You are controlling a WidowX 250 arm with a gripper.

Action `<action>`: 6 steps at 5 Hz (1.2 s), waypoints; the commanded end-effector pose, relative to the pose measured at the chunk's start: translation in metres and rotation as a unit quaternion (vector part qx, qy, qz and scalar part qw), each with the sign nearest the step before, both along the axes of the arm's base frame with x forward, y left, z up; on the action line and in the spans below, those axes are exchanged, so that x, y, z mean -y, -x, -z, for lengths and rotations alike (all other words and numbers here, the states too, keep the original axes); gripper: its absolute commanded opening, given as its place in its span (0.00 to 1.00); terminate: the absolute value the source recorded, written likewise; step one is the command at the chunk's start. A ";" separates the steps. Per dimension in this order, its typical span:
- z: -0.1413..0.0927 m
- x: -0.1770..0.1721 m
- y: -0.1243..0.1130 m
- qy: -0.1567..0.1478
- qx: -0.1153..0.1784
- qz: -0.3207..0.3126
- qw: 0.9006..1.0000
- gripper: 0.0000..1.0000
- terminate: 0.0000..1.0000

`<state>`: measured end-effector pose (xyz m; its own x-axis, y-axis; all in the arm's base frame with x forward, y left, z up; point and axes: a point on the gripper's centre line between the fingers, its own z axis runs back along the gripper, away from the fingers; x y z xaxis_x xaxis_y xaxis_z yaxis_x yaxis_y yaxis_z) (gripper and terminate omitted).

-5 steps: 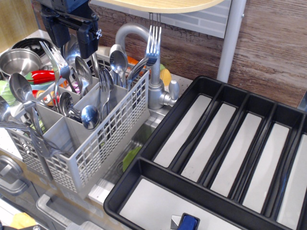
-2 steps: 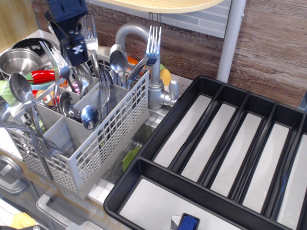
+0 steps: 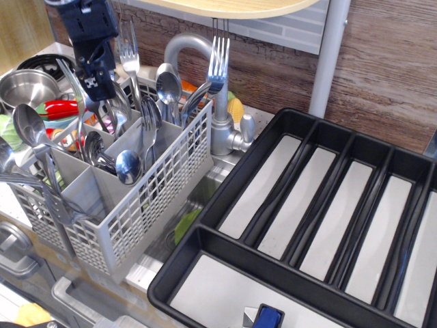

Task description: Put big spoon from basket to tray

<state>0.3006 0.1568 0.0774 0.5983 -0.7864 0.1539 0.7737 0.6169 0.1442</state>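
Several long steel spoons stand bowl-up in the basket, and which one is the big spoon cannot be told for certain. The likeliest is the spoon under the gripper, in the basket's rear compartments. It stands among other handles, touching or nearly touching its neighbours.

The basket fills the left half of the frame, its lattice walls tilted toward the viewer. Cutlery crowds the rear and left compartments, so there is little free room between the handles there; the front compartment is largely empty. A tall fork rises from the basket's right corner, its tines close under the wooden shelf edge at the top.

The gripper hangs at the upper left, above the basket's rear compartments, its dark body reaching down among the fork and spoon tops. Whether its fingers are parted or closed on anything cannot be told; cutlery hides the tips.

Just right of the basket stands a grey tap, between basket and tray. Behind the basket, at the far left, sits a steel pot with a red utensil beside it.

The tray takes up the lower right half of the frame, with 5 long compartments showing bare pale floors and 1 wide crosswise compartment along the bottom. A small blue object lies in that wide compartment at the bottom edge.
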 end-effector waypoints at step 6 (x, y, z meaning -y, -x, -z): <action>-0.026 -0.012 -0.023 0.015 0.007 -0.012 1.000 0.00 0.00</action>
<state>0.3270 0.1713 0.1134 0.6368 -0.7576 0.1432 0.7512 0.6515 0.1065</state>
